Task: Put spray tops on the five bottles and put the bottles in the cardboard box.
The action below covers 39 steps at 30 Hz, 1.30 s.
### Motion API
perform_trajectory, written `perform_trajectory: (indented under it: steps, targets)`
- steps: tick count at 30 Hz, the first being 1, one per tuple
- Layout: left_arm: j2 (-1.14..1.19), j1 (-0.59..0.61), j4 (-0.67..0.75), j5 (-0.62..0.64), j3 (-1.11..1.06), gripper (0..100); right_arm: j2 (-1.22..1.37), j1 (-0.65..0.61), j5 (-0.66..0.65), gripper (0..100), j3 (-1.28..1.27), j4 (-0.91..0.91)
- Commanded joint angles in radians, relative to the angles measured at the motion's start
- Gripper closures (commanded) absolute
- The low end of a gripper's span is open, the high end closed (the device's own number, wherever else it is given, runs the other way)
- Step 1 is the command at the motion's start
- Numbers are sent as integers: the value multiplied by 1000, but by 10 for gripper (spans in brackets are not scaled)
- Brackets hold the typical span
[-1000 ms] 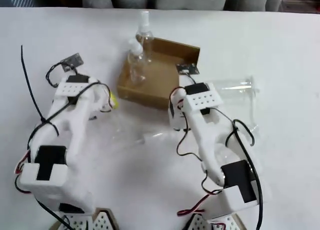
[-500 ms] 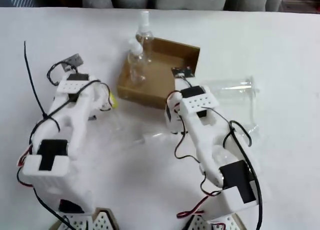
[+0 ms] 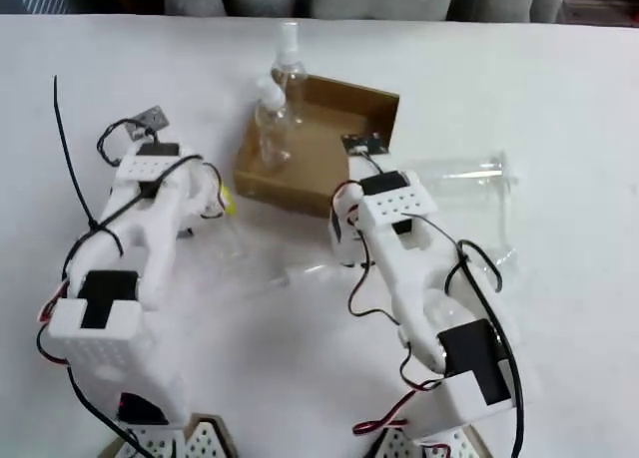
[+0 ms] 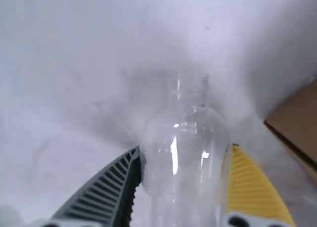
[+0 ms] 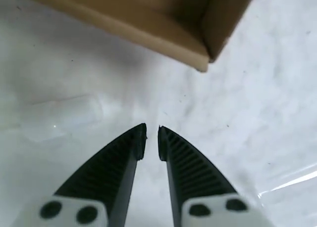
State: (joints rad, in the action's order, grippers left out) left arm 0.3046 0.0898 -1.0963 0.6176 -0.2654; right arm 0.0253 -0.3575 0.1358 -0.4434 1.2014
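Left wrist view: left gripper (image 4: 184, 155) fingers clamp uncapped clear plastic bottle (image 4: 185, 133), open neck pointing away from them. Right gripper (image 5: 152, 136), fingers nearly closed, empty, beside brown cardboard box (image 5: 148, 36); pale object (image 5: 62, 115) nearby, possibly spray top.

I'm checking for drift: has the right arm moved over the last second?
Yes. The right arm slid slightly left in the high view, farther from the right corner of the cardboard box.
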Motion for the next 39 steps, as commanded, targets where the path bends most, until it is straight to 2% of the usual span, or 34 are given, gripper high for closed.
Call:
perform_trajectory:
  steps: [1,2,5,8,11,13,14,20,25,28,39]
  targets:
    - [-8,-12,-25,-31,5,936,-45,-5,-15,982,6,-10]
    - [-10,-10,-21,-97,5,991,-45,-5,-15,982,6,-10]
    - [-12,-8,-41,-269,5,935,-45,-5,-15,982,6,-10]
    - [-13,-2,-124,-411,48,961,-45,-5,-15,982,6,-10]
    - [-10,-4,-212,-675,98,976,-45,-5,-15,982,5,-10]
    - [-4,-4,-210,-815,98,976,-45,-5,-15,982,5,-10]
    - [-2,-4,-201,-841,97,976,-45,-5,-15,982,5,-10]
    - [-10,-7,-158,-692,57,948,-45,-5,-15,982,5,-10]
    - [-12,-4,-207,-671,57,737,-45,-5,-15,982,5,-10]
    - [-12,-4,-229,-637,60,656,-45,-5,-15,982,5,-10]
    - [-2,-8,-229,-628,121,638,-45,-7,-15,982,3,-10]
